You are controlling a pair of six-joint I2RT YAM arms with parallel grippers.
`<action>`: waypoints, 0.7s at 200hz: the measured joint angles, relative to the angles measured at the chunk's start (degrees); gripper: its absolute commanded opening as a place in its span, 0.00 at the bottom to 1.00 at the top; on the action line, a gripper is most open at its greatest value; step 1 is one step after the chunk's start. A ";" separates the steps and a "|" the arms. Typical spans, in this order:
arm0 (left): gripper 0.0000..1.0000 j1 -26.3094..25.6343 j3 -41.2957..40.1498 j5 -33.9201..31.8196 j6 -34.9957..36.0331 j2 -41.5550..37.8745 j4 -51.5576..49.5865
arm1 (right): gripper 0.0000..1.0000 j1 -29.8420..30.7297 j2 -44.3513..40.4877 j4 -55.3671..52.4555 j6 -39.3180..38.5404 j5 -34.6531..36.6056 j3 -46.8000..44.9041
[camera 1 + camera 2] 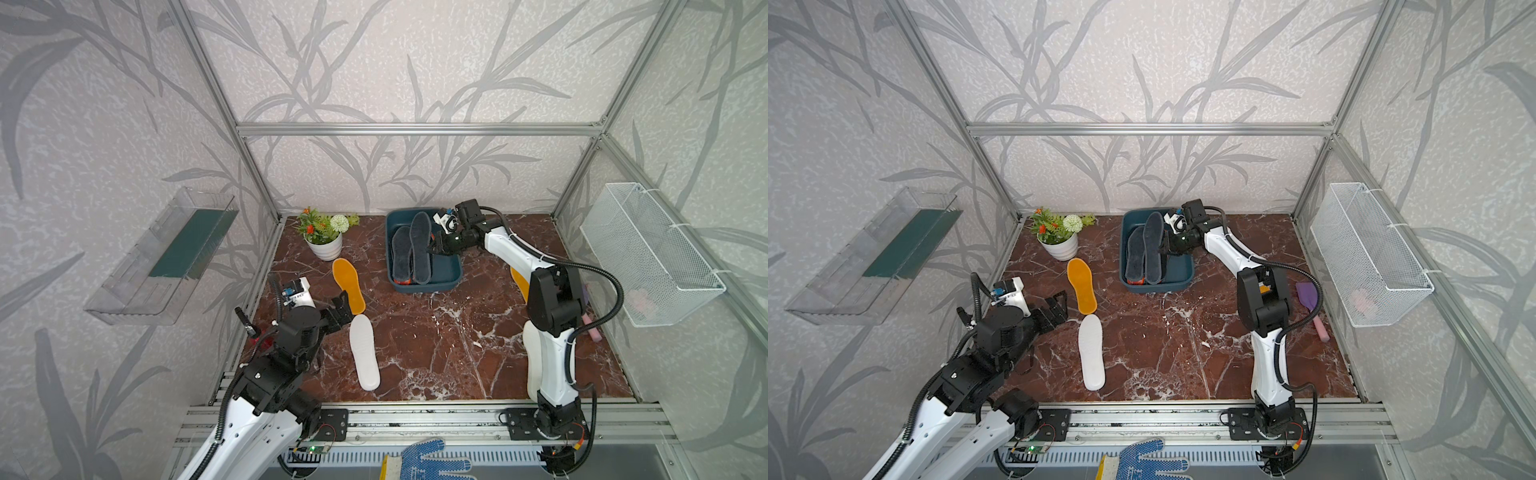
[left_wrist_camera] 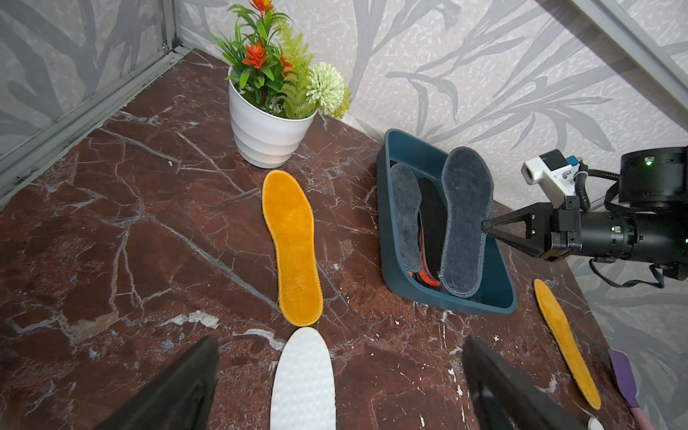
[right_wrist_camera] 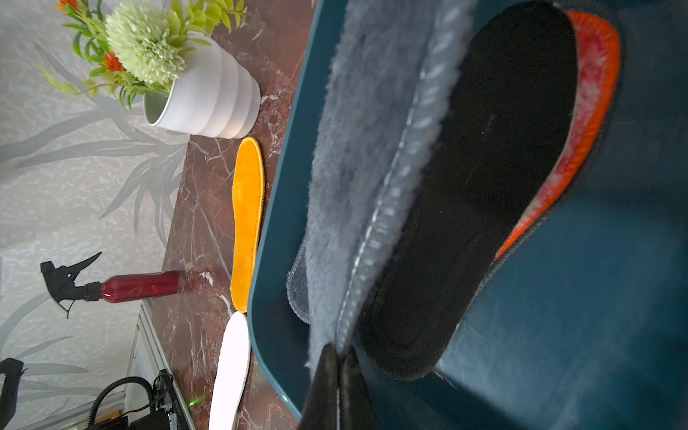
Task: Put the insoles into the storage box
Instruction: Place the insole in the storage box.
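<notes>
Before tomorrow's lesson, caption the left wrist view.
Right gripper pinches a dark grey felt insole propped in the teal storage box; mustard insole and white insole lie outside.

The left arm (image 1: 249, 432) and right arm (image 1: 544, 365) share glossy white link shells between matte black joint housings, black corrugated cable conduits (image 1: 590, 264) looped alongside, white wrist camera mounts (image 2: 543, 175) with blue parts, black triangular fingers (image 2: 521, 245), and small green indicator lights (image 2: 648, 162).

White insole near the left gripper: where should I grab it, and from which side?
Probably pinch the white insole across its width at the end by the left gripper, coming from above: it lies flat, and fits between the open jaws.
</notes>
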 measured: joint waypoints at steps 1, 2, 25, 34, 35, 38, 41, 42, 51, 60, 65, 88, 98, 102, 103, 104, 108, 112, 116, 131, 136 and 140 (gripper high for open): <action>0.99 0.00 -0.02 0.00 -0.04 0.00 -0.04 | 0.00 -0.02 0.11 -0.07 -0.02 0.00 0.11; 0.99 0.00 -0.02 -0.04 -0.09 -0.04 -0.09 | 0.00 -0.04 0.20 -0.13 -0.04 -0.02 0.22; 0.99 0.00 -0.09 -0.28 -0.55 -0.35 -1.20 | 0.00 -0.42 2.60 -1.38 -0.74 -0.44 3.08; 0.99 0.00 -0.09 -0.31 -0.59 -0.35 -1.44 | 0.00 -0.55 3.15 -1.68 -0.90 -0.48 3.65; 0.99 0.00 -0.09 -0.31 -0.61 -0.35 -1.46 | 0.00 -0.57 3.28 -1.77 -0.94 -0.48 3.76; 0.99 0.00 -0.09 -0.33 -0.61 -0.35 -1.55 | 0.00 -0.61 3.43 -1.84 -0.96 -0.52 3.93; 0.99 0.00 -0.09 -0.31 -0.63 -0.35 -1.60 | 0.00 -0.66 3.65 -1.90 -1.01 -0.55 4.11; 0.99 0.00 -0.09 -0.33 -0.63 -0.35 -1.62 | 0.00 -0.68 3.69 -1.92 -1.01 -0.57 4.15; 0.99 0.00 -0.09 -0.35 -0.74 -0.35 -1.79 | 0.00 -0.81 4.35 -2.36 -1.18 -0.68 4.90; 0.99 0.00 -0.09 -0.39 -0.85 -0.35 -1.95 | 0.00 -0.85 5.27 -2.93 -1.36 -0.68 6.01; 0.99 0.00 -0.09 -0.39 -0.96 -0.35 -2.01 | 0.00 -0.85 5.77 -3.26 -1.44 -0.66 6.69; 0.99 0.00 -0.11 -0.42 -1.03 -0.35 -2.19 | 0.00 -0.85 8.44 -5.18 -2.29 -0.44 10.21; 0.99 0.00 -0.13 -0.42 -1.11 -0.35 -2.25 | 0.00 -0.85 9.60 -6.14 -2.69 -0.33 11.89; 0.99 0.00 -0.13 -0.42 -1.16 -0.35 -2.25 | 0.00 -0.85 10.01 -6.40 -2.82 -0.22 12.44; 0.99 0.00 -0.13 -0.42 -1.18 -0.35 -2.25 | 0.00 -0.85 10.16 -6.54 -2.91 -0.17 12.63; 0.99 0.00 -0.13 -0.42 -1.18 -0.35 -2.25 | 0.00 -0.87 10.21 -6.60 -2.91 -0.15 12.76; 0.99 0.00 -0.13 -0.42 -1.20 -0.35 -2.25 | 0.00 -0.87 10.56 -6.99 -3.06 0.07 13.31; 0.99 0.00 -0.13 -0.42 -1.27 -0.35 -2.27 | 0.00 -0.90 10.91 -7.41 -3.26 0.24 13.77; 0.99 0.00 -0.13 -0.42 -1.38 -0.35 -2.27 | 0.00 -0.90 11.19 -7.82 -3.39 0.48 14.19; 0.99 0.00 -0.13 -0.42 -1.53 -0.35 -2.29 | 0.00 -0.90 12.07 -9.16 -3.78 1.07 15.72; 0.99 0.00 -0.13 -0.42 -1.57 -0.35 -2.32 | 0.01 -0.90 12.37 -9.51 -3.87 1.27 16.26; 0.99 0.00 -0.13 -0.42 -1.60 -0.37 -2.32 | 0.03 -0.90 12.61 -9.79 -3.93 1.38 16.63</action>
